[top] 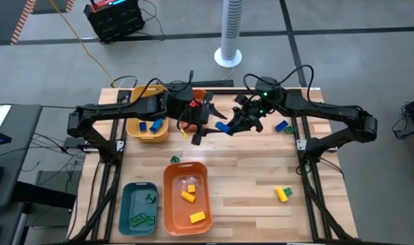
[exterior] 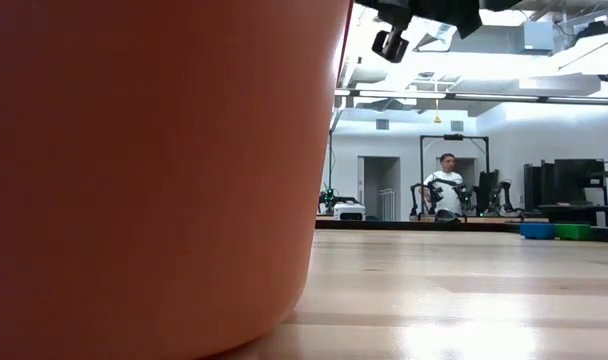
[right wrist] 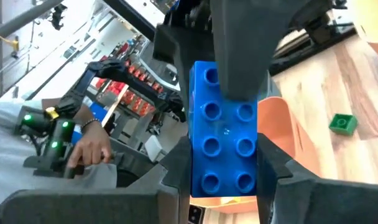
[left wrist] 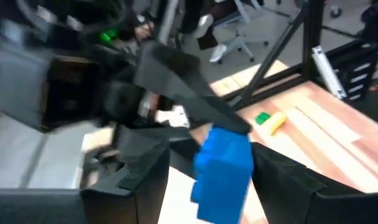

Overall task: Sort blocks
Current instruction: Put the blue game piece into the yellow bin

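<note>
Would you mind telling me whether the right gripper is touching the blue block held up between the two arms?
Touching. In the right wrist view the blue block sits clamped between the right gripper's own dark fingers, pressed against both sides of it.

Blue block (top: 223, 126) held mid-air above the table's far half, studs visible in the right wrist view (right wrist: 225, 130). Yellow blocks (top: 193, 206) lie in the orange bin, green ones (top: 141, 219) in the teal bin. Loose yellow-and-green pair (top: 282, 194) on the right.

Robotics lab, robot rigs (exterior: 454, 195), concrete floor (top: 343, 61)
</note>
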